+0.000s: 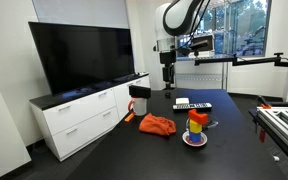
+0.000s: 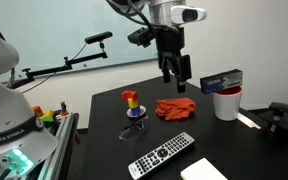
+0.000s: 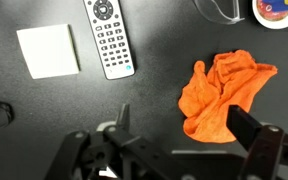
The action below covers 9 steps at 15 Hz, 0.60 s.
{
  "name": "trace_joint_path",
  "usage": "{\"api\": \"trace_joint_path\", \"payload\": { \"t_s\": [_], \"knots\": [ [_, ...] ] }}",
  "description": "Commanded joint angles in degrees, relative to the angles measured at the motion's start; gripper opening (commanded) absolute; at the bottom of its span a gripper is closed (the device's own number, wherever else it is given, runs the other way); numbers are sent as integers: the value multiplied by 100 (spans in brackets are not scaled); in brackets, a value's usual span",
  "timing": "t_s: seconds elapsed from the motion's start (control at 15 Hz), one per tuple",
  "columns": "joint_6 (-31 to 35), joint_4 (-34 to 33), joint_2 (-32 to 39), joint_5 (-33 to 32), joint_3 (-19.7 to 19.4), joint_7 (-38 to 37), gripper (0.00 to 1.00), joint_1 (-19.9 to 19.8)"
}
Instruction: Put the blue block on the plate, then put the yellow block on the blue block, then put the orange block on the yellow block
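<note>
A stack of blocks stands on a small plate point(image 1: 195, 141) on the black table: the orange block point(image 1: 196, 114) on top, the yellow block point(image 1: 196, 124) under it, the blue block point(image 1: 195, 133) at the bottom. The stack point(image 2: 133, 103) and the plate point(image 2: 133, 133) also show in the other exterior view. In the wrist view parts of the plate and of the blocks show at the top right corner. My gripper point(image 1: 168, 72) point(image 2: 174, 70) hangs high above the table, away from the stack. In the wrist view my gripper point(image 3: 189, 128) is open and empty.
An orange cloth point(image 3: 226, 92) point(image 1: 156, 125) point(image 2: 175, 108) lies crumpled under the gripper, beside the plate. A remote point(image 3: 109, 37) point(image 2: 162, 153) and a white pad point(image 3: 48, 50) lie nearby. A white cup point(image 2: 226, 103) and a blue box point(image 2: 222, 80) stand at the table's side. A TV cabinet point(image 1: 84, 110) stands beyond the table.
</note>
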State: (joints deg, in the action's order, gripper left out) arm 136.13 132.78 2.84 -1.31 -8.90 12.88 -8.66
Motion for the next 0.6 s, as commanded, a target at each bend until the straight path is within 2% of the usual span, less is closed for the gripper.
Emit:
{"api": "trace_joint_path", "payload": {
  "t_s": [0.0,0.53],
  "knots": [
    [-136,-122,-45,137,26,-28,100,-16],
    [-163,-129,-57,121,22,-54,100,-18]
  ]
}}
